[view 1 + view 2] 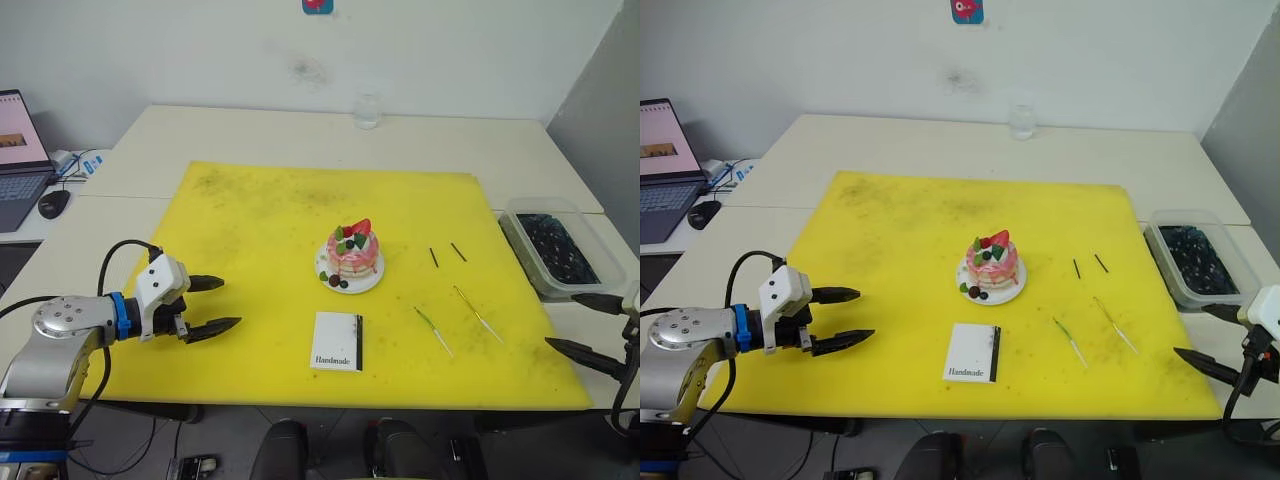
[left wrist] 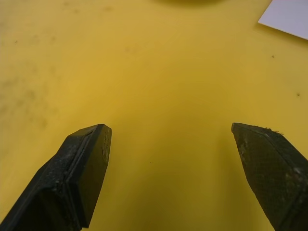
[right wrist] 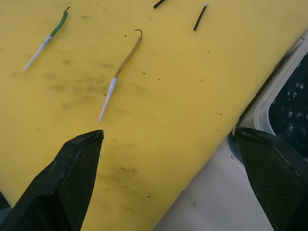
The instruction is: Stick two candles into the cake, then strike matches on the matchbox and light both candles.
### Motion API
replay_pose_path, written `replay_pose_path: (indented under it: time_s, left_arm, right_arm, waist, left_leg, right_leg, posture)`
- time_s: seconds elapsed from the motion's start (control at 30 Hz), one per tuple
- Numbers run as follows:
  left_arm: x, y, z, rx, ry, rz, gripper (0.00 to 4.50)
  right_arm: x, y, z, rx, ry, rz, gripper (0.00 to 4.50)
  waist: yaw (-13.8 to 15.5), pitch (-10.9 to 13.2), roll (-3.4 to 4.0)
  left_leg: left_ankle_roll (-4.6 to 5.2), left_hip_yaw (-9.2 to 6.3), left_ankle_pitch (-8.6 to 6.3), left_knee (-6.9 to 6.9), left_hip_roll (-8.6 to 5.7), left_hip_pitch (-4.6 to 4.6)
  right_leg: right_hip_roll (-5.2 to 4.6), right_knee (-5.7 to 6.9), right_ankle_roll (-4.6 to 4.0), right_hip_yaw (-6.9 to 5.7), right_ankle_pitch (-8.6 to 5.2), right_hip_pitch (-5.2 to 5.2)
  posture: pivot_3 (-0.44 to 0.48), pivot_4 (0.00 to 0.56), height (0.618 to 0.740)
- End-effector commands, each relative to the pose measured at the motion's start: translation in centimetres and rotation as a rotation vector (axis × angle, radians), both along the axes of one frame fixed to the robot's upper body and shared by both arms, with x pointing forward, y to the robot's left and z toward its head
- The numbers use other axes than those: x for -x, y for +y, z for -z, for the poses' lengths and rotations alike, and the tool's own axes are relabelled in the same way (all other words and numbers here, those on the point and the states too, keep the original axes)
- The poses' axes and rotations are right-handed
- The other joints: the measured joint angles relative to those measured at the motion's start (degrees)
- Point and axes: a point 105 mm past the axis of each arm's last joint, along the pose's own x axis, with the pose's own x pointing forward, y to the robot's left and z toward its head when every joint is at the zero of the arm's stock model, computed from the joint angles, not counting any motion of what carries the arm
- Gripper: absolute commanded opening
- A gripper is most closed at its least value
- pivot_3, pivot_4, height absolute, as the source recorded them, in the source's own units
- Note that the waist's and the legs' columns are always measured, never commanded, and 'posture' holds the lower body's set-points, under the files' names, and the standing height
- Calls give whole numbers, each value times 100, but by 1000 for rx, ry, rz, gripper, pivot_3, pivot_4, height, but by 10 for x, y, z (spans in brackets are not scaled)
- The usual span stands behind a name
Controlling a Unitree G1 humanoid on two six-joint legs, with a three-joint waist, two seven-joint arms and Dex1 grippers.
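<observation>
The small pink cake (image 1: 352, 254) sits on a white plate (image 1: 372, 281) in the middle of the yellow mat (image 1: 250, 220). The white "Handmade" matchbox (image 1: 336, 341) lies in front of it. Two thin candles (image 1: 434, 330) (image 1: 478, 314) lie on the mat to the right, with two short dark matches (image 1: 434, 257) (image 1: 458, 251) behind them. In the right wrist view the candles (image 3: 45, 41) (image 3: 120, 72) and matches (image 3: 200, 17) lie ahead. My left gripper (image 1: 215, 304) is open over the mat's left part. My right gripper (image 1: 585, 326) is open at the mat's right edge.
A clear plastic tub (image 1: 555, 245) of dark bits stands right of the mat, close to my right gripper. A glass (image 1: 367, 111) stands at the table's far edge. A laptop (image 1: 20, 150) and mouse (image 1: 53, 203) lie on the desk at far left.
</observation>
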Motion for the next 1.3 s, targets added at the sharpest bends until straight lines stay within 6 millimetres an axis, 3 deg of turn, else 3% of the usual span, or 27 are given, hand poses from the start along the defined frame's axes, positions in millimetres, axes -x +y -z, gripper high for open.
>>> replay_pose_path:
  time_s: [0.03,0.3,0.5,0.67,0.8,0.93,1.3]
  left_arm:
    - [-1,3,-12,12,-29,5,4452]
    - [8,-6,-12,20,-8,45,4452]
    - [28,-36,-20,113,36,118,4452]
    - [50,-76,-32,127,84,300,4452]
    - [66,-111,-42,163,86,448,4452]
    - [80,-140,-49,233,102,530,4452]
    - [83,-158,-48,244,98,574,4452]
  right_arm:
    - [0,1,-11,5,-46,-1,4500]
    - [0,2,-16,3,-68,0,4500]
    - [3,13,-23,-24,-84,-2,4500]
    - [7,34,-25,-58,-64,5,4500]
    - [11,56,-16,-87,-26,21,4500]
    - [7,64,0,-83,-24,104,4500]
    - [-7,64,29,-85,9,202,4500]
  waist:
    - [0,0,0]
    - [-1,0,0]
    - [-1,0,0]
    - [3,0,0]
    - [5,-2,3]
    - [1,-2,2]
    - [-1,-2,3]
  left_leg:
    - [0,0,0,0,0,0]
    - [0,0,0,2,0,-1]
    - [0,-1,0,1,2,-1]
    - [0,-5,0,3,1,0]
    - [0,-6,0,6,-2,0]
    - [0,-5,0,9,-2,-1]
    - [0,-11,0,11,-4,0]
  right_leg:
    - [0,0,0,0,0,0]
    - [0,0,0,1,0,0]
    - [0,1,1,1,1,1]
    - [0,3,-1,0,-1,2]
    - [0,3,1,1,0,5]
    - [2,2,5,3,3,6]
    - [26,3,-11,6,-6,5]
  posture:
    - [0,150,740]
    - [0,150,740]
    - [0,150,740]
    - [0,150,740]
    - [0,150,740]
    - [0,150,740]
    - [0,150,740]
